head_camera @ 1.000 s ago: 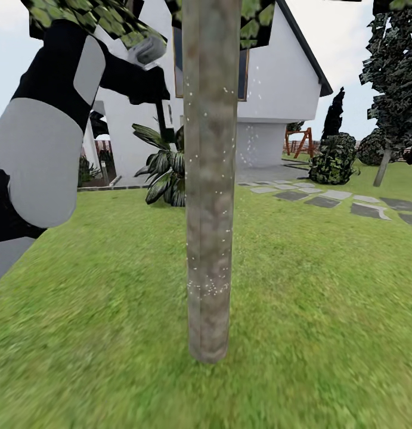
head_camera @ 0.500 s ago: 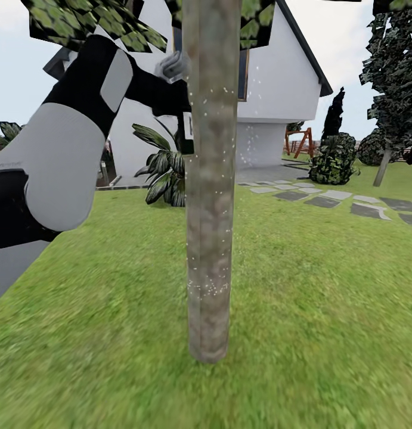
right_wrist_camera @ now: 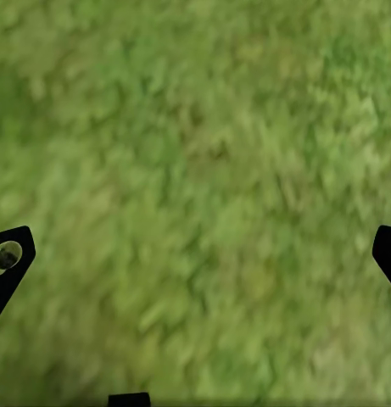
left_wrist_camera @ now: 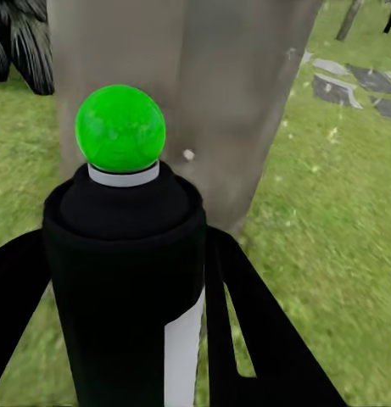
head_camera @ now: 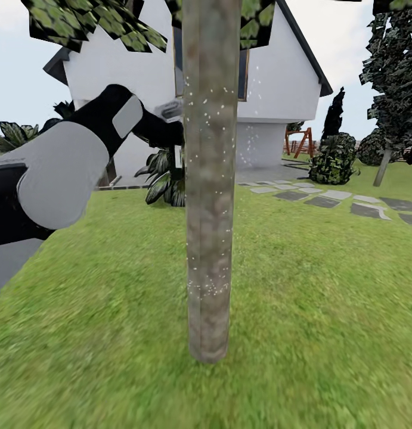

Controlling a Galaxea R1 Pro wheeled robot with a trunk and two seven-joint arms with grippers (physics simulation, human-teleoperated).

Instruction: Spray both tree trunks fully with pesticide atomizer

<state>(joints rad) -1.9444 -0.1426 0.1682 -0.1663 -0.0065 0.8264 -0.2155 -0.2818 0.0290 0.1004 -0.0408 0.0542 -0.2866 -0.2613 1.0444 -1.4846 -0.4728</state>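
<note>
A thick mottled grey-brown tree trunk [head_camera: 210, 179] stands upright on the lawn straight ahead, dotted with small white specks. My left arm [head_camera: 62, 167] reaches in from the left at about mid-trunk height, and its wrist end [head_camera: 170, 110] slips behind the trunk's edge. In the left wrist view my left gripper [left_wrist_camera: 127, 288] is shut on the pesticide atomizer [left_wrist_camera: 123, 237], a black bottle with a pale stripe, a white ring and a green ball top. The same trunk [left_wrist_camera: 203, 85] rises close behind the bottle. My right gripper [right_wrist_camera: 195, 254] hangs open over grass.
A white house [head_camera: 277, 77] stands behind the tree, with a palm-like plant [head_camera: 167, 179] at its foot. Grey stepping stones [head_camera: 325, 199] run off to the right past a dark bush [head_camera: 334, 158] and a dark-leaved tree [head_camera: 396, 71]. Lawn [head_camera: 319, 310] surrounds the trunk.
My left arm has come down from near the crown and swung right, bringing its wrist to the trunk's edge. The view has not shifted.
</note>
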